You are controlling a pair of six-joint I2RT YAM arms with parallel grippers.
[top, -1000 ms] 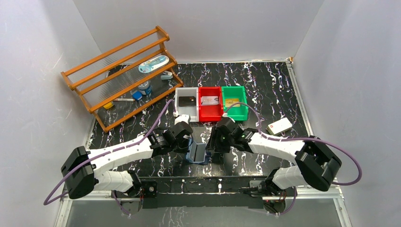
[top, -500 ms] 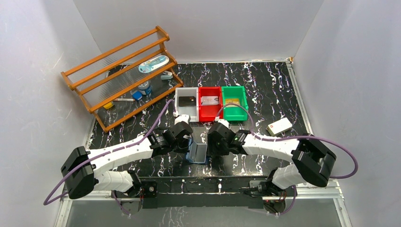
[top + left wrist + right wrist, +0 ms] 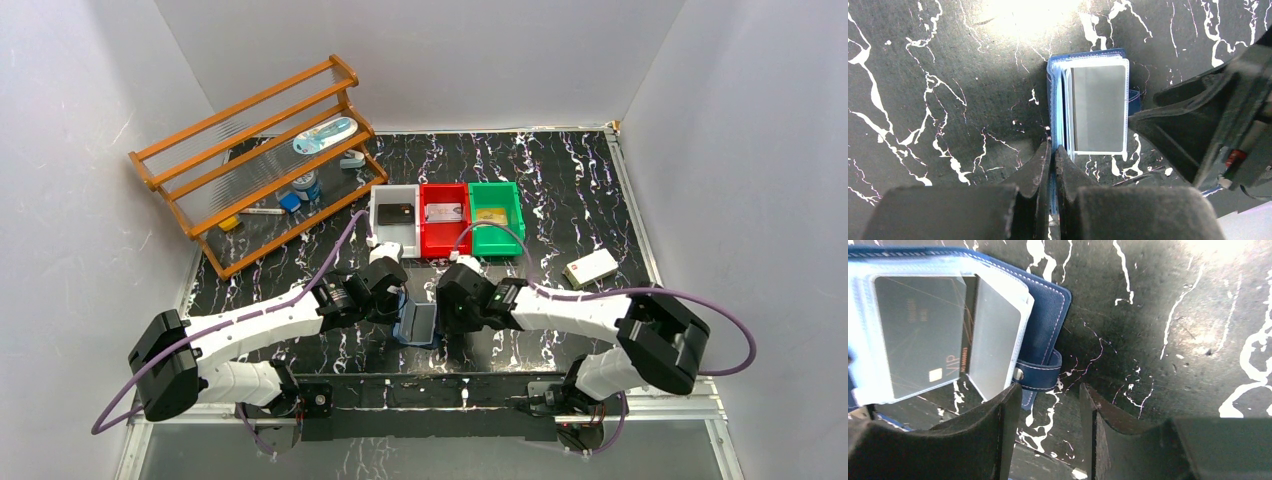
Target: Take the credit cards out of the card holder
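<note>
right gripper (image 3: 1050, 392) slides left, jaws spread beside holder (image 3: 1045, 310) strap (image 3: 1040, 372); left gripper (image 3: 1053, 150) pinches holder's left edge, card (image 3: 1098, 107) showing.

**Card holder (image 3: 418, 324) open, one card inside**

Navy outside and pale blue within, it sits near the front with a dark VIP card (image 3: 923, 335) in a clear sleeve. Farther back lie a black card (image 3: 397, 212), a silvery card (image 3: 444, 212) and a gold card (image 3: 490, 215).

A robotics lab test cell. Plain white walls (image 3: 420, 60) box in a black marbled tabletop (image 3: 570, 170). A cabled left arm (image 3: 260, 325) and right arm (image 3: 580, 305) are bolted at its near edge.
</note>
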